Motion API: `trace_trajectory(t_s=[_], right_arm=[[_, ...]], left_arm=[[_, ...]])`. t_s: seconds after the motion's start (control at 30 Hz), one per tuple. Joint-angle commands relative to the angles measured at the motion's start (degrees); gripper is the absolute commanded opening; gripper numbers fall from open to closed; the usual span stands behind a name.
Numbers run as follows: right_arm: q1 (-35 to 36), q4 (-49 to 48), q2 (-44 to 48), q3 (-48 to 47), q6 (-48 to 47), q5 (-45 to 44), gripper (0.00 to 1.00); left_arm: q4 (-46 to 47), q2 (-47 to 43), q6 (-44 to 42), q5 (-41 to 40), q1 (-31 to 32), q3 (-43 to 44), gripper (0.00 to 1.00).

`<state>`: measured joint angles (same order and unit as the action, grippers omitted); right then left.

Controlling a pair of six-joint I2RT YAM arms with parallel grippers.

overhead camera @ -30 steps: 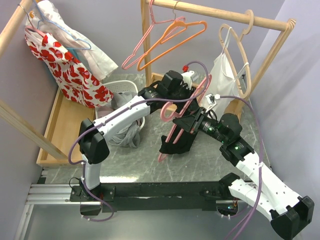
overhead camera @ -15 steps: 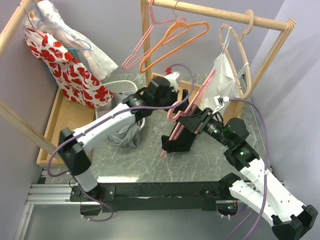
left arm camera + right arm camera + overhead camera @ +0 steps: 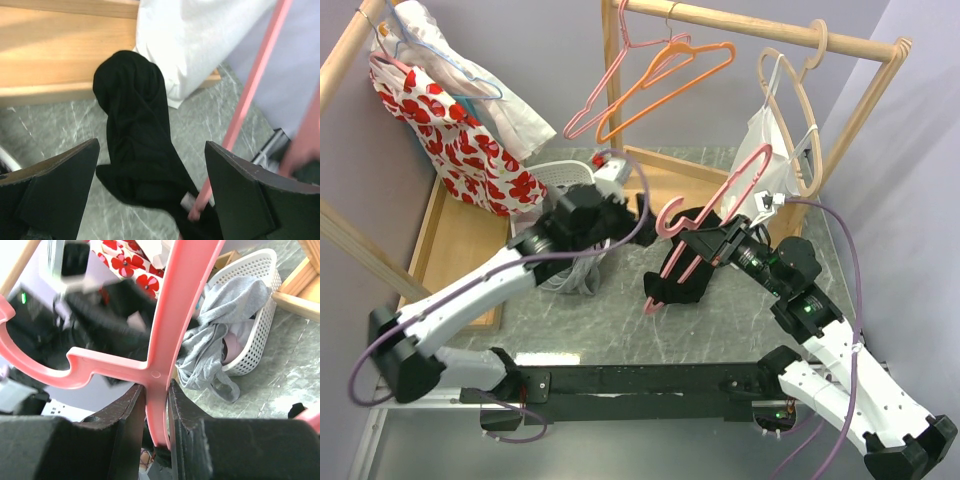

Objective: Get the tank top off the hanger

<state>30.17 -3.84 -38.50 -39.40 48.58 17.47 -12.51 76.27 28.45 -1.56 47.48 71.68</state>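
The black tank top [image 3: 676,286] is bunched around the low end of a pink hanger [image 3: 720,205] and droops onto the marble table. My right gripper [image 3: 712,238] is shut on that hanger; in the right wrist view the pink hanger [image 3: 167,335] stands clamped between the two fingers of the right gripper [image 3: 157,415]. My left gripper [image 3: 620,200] hangs open to the left of the hanger, over the basket's edge. In the left wrist view the left gripper [image 3: 150,195] is spread wide above the tank top [image 3: 137,145], touching nothing, with the hanger [image 3: 252,90] at the right.
A white basket [image 3: 560,177] of grey clothes stands behind the left arm. The wooden rack [image 3: 740,22] carries an orange hanger [image 3: 670,75], a pink hanger [image 3: 605,90] and a white garment [image 3: 765,150] on a wooden hanger. A red-flowered dress [image 3: 450,140] hangs far left.
My left gripper has opened and drawn back to the left, away from the hanger, toward the basket. The right gripper keeps its hold, and the hanger has tipped up a little.
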Motion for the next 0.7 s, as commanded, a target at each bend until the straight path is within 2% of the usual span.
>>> trace_trajectory(t_s=[0.0, 0.17, 0.27, 0.47, 0.67], right_arm=[[0.0, -1.7, -0.1, -4.5, 0.3, -1.4, 0.01], [-0.2, -0.4, -1.6, -7.8, -0.9, -3.6, 0.01], [-0.3, 0.1, -3.1, -9.1, -1.3, -3.3, 0.01], [-0.4, -0.3, -4.1, -9.6, -1.2, -3.7, 0.01], [-0.6, 0.1, -4.8, -10.5, -1.7, -3.8, 0.02]], left_arm=[[9.3, -9.8, 0.6, 3.0, 0.2, -8.9, 0.93], [15.6, -17.4, 2.1, 9.1, 0.6, -17.9, 0.93], [18.1, -18.8, 2.4, 11.9, 2.5, -19.6, 0.92], [17.9, -14.4, 0.7, 14.0, 8.2, -16.7, 0.89], [17.0, -10.6, -0.1, 13.9, 10.8, -14.6, 0.86]])
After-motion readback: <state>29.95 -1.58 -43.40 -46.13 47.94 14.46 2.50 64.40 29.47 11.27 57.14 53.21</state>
